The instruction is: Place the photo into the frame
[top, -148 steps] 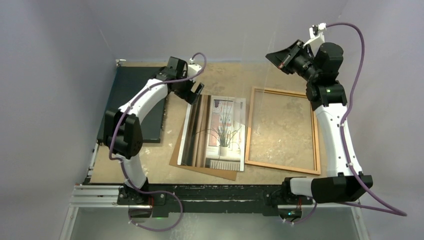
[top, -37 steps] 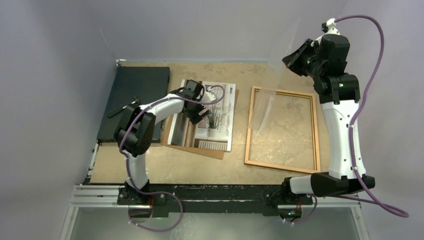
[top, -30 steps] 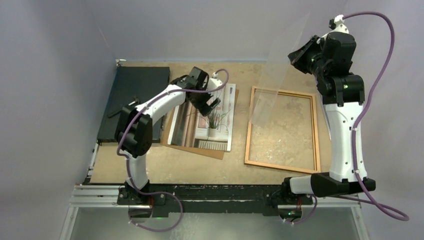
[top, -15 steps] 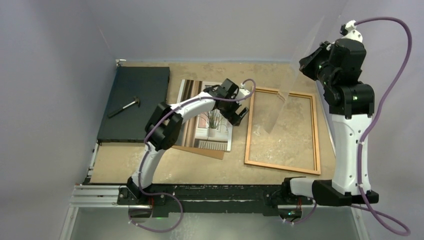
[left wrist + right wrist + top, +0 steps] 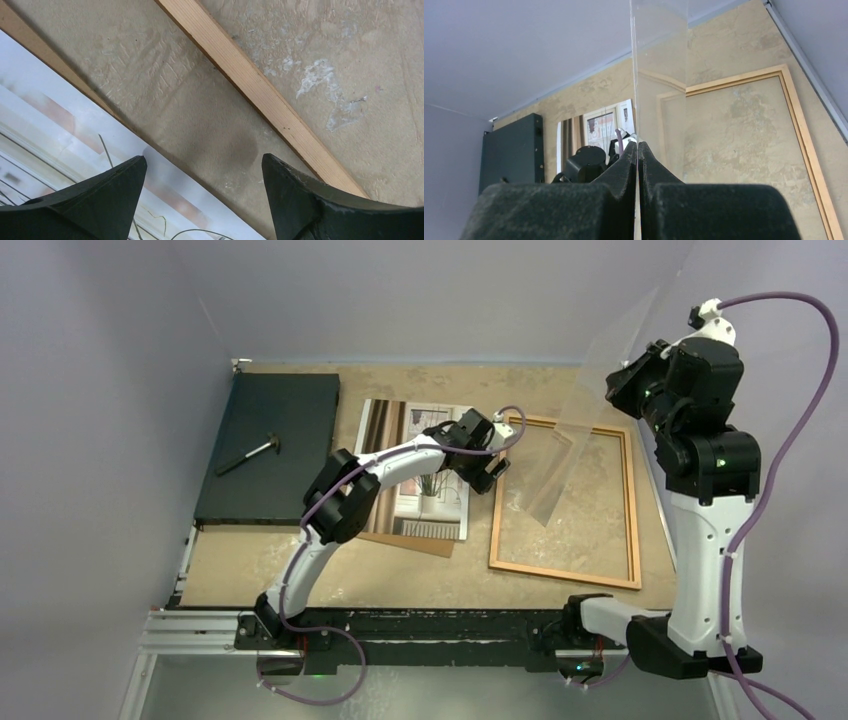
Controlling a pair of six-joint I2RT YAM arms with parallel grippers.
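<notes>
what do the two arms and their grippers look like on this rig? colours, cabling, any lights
The left arm and right arm have white link shells with black joint housings and black bases. A purple cable runs along each. A green light glows on a right arm joint. The left gripper and right gripper are matte black, with fingers tapering to points.

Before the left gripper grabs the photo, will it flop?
Probably floppy: the photo looks paper-thin, lying flat on the backing board. Likely light, so it may slide rather than lift. Its flush edge gives the open left gripper little to pinch.
</notes>
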